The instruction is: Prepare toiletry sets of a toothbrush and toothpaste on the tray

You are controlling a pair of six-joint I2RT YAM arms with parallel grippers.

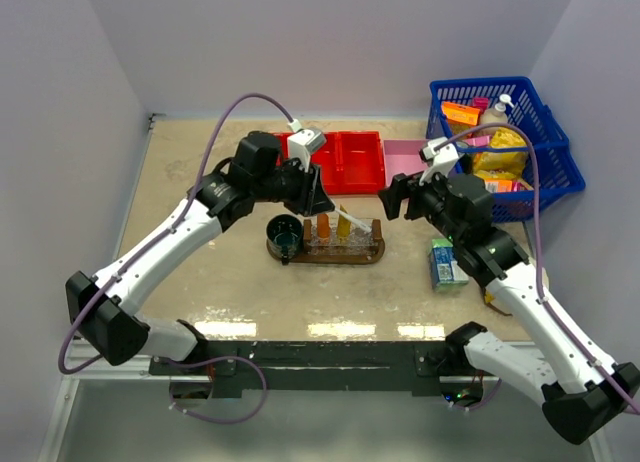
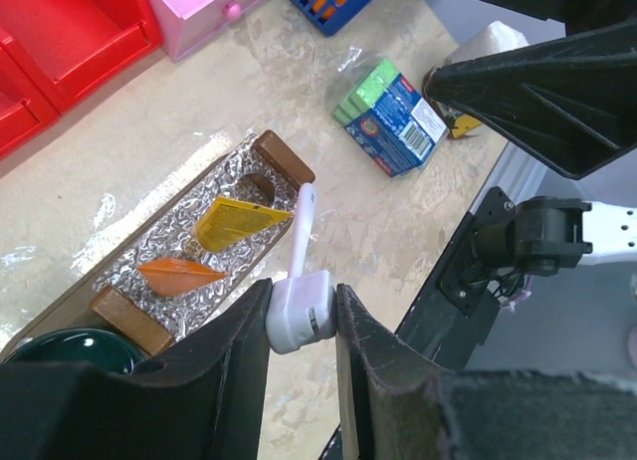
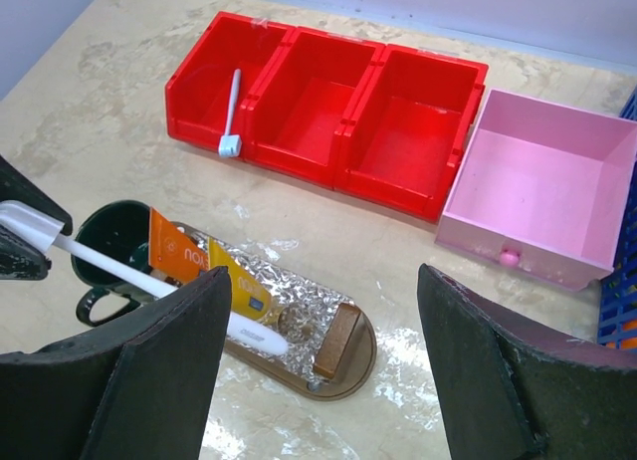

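Observation:
The dark wooden tray (image 1: pixel 374 253) has a foil-lined middle. The deep orange toothpaste tube (image 1: pixel 323 228) and the yellower tube (image 1: pixel 343 227) rest on it. My left gripper (image 1: pixel 318 196) is above the tray's left part, shut on the head of a white toothbrush (image 2: pixel 302 303). The handle slants down beside the yellow tube (image 2: pixel 239 221), its tip (image 3: pixel 267 338) over the foil. A second toothbrush (image 3: pixel 232 116) lies in the red bin's left compartment. My right gripper (image 1: pixel 396 196) hovers open and empty off the tray's right end (image 3: pixel 363 375).
A dark green mug (image 1: pixel 283 234) stands at the tray's left end. The red three-compartment bin (image 1: pixel 347 162) and pink box (image 1: pixel 402 158) sit behind the tray. A blue basket (image 1: pixel 510 147) of goods is at the back right. A green-blue packet (image 1: pixel 448 262) lies right of the tray.

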